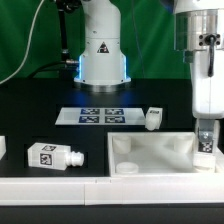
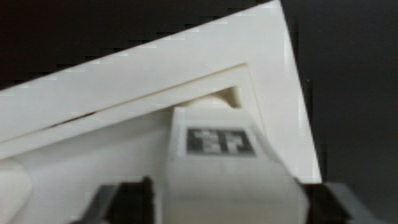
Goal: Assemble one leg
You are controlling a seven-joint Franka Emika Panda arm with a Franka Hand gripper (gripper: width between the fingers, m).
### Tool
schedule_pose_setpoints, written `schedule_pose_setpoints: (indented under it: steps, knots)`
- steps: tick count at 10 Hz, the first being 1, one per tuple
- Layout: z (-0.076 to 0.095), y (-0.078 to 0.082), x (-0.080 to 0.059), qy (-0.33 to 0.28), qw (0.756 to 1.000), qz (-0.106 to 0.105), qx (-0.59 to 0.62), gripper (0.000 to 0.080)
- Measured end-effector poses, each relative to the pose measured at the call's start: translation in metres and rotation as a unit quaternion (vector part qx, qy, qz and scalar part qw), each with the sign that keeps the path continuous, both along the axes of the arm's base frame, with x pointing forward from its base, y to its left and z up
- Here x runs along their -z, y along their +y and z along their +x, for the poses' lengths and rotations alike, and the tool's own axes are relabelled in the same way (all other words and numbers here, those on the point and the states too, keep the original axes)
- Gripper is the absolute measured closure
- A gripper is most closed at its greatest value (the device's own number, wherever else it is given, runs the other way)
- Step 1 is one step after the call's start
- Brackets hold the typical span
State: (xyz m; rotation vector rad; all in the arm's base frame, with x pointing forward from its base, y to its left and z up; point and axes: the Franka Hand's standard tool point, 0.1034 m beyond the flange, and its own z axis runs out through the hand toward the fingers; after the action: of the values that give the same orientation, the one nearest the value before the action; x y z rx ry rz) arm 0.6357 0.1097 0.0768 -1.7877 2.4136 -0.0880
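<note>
My gripper (image 1: 205,140) is shut on a white leg (image 1: 205,146) and holds it upright over the near right corner of the large white tray-like tabletop (image 1: 150,150). In the wrist view the held leg (image 2: 217,165) fills the space between my fingers (image 2: 125,205), its square tag facing the camera, above the tabletop's corner (image 2: 228,92). Another leg (image 1: 52,156) lies on its side on the black table at the exterior view's left. A third leg (image 1: 153,118) lies behind the tabletop.
The marker board (image 1: 100,115) lies flat behind the tabletop, in front of the robot's base (image 1: 103,60). A small white piece (image 1: 2,146) shows at the exterior view's left edge. A green curtain hangs at the back.
</note>
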Motion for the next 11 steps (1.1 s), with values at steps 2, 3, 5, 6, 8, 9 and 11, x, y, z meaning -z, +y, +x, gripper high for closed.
schedule_pose_setpoints:
  steps: [2, 3, 5, 6, 8, 9, 11]
  knots:
    - [0.0017, 0.0019, -0.0037, -0.01, 0.977, -0.03, -0.212, 0.0187]
    - [0.0015, 0.0034, -0.0039, -0.014, 0.956, -0.039, -0.289, 0.0187]
    - [0.0015, 0.0026, -0.0034, -0.015, 0.939, -0.048, -0.339, 0.0151]
    - [0.0015, 0.0025, -0.0035, -0.016, 0.93, -0.051, -0.363, 0.0151]
    - [0.0032, -0.0015, -0.0037, -0.017, 0.862, -0.074, -0.502, 0.015]
    - [0.0055, -0.0052, -0.0023, -0.018, 0.818, -0.085, -0.568, 0.015]
    - [0.0053, -0.0052, -0.0016, -0.018, 0.836, -0.081, -0.542, 0.0252]
